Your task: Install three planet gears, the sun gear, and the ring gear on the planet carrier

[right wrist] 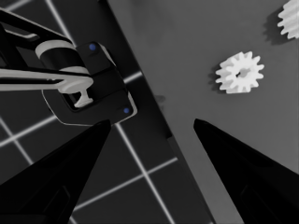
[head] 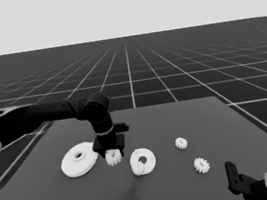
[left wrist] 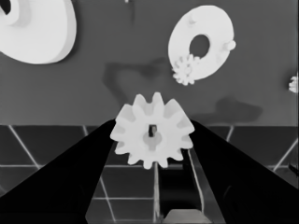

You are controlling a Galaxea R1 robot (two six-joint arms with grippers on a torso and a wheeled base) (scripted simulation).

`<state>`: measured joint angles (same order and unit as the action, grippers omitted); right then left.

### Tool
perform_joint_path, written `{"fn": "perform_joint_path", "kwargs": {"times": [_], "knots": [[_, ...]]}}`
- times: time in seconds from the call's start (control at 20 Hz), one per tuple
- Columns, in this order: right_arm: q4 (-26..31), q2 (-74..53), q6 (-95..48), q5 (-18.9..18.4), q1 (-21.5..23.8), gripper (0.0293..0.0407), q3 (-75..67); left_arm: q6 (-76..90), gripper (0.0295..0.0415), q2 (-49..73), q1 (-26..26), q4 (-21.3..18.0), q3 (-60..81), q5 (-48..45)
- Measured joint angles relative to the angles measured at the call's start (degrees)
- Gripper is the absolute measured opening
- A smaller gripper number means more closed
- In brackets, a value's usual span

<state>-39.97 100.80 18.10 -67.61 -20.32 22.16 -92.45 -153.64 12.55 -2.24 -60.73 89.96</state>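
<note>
1. Left gripper point(head: 112, 155) clamps a gear point(left wrist: 152, 136) between its fingers, held between the larger round part point(head: 79, 160) and smaller round part point(head: 143, 161)
2. Right gripper point(right wrist: 149, 140) is parked at the table's near right corner, fingers apart

Even, dim light from overhead casts soft smudged shadows on the table point(head: 187, 122); no glare anywhere.

A dark bench point(head: 77, 199) fills the lower half of the frame. Behind it a gridded floor point(head: 178, 63) runs to the horizon. Dark machinery point(right wrist: 88, 88) with pale bands and small blue lights sits past the bench's edge.
</note>
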Motion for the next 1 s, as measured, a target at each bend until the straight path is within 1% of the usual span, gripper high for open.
{"fn": "perform_joint_path", "kwargs": {"times": [0.15,0.2,0.25,0.35,0.45,0.65,0.7,0.75,0.8,0.85,1.0], "knots": [[0.0,0.0,0.0,0.0,0.0,0.0385,0.0,0.2,0.0312,0.0,0.6,-0.6,-0.3,-0.1],[0.0,0.0,0.0,0.0,0.0,0.0385,0.0,7.6,0.0312,-6.9,0.3,-0.5,-14.1,0.3],[0.0,0.0,0.0,0.0,0.0,0.0385,0.0,13.0,0.0312,-12.1,0.2,-0.3,-24.8,0.4],[0.0,0.0,0.0,0.0,0.0,0.0385,0.0,19.1,0.0312,-17.8,0.1,-0.1,-36.7,0.6],[0.0,0.0,0.0,0.0,0.0,0.0385,0.0,21.7,0.0312,-20.0,-0.1,-0.1,-41.7,0.7],[0.0,0.0,0.0,0.0,0.0,0.0385,0.0,23.0,0.0312,-21.2,-0.1,0.0,-44.2,0.7],[0.0,0.0,0.0,0.0,0.0,0.0385,0.0,22.9,0.0312,-21.1,-6.6,7.6,-44.0,-2.1],[0.0,0.0,0.0,0.0,0.0,0.0385,0.0,24.0,0.0312,-21.7,-12.5,12.1,-45.9,-3.9],[0.0,0.0,0.0,0.0,0.0,0.0385,0.0,25.4,0.0312,-22.5,-15.7,14.5,-48.5,-5.2],[0.0,0.0,0.0,0.0,0.0,0.0385,0.0,26.5,0.0312,-23.2,-17.4,15.8,-50.5,-6.1],[0.0,0.0,0.0,0.0,0.0,0.0385,0.0,28.0,0.0312,-24.1,-19.0,17.1,-53.2,-7.3]]}}
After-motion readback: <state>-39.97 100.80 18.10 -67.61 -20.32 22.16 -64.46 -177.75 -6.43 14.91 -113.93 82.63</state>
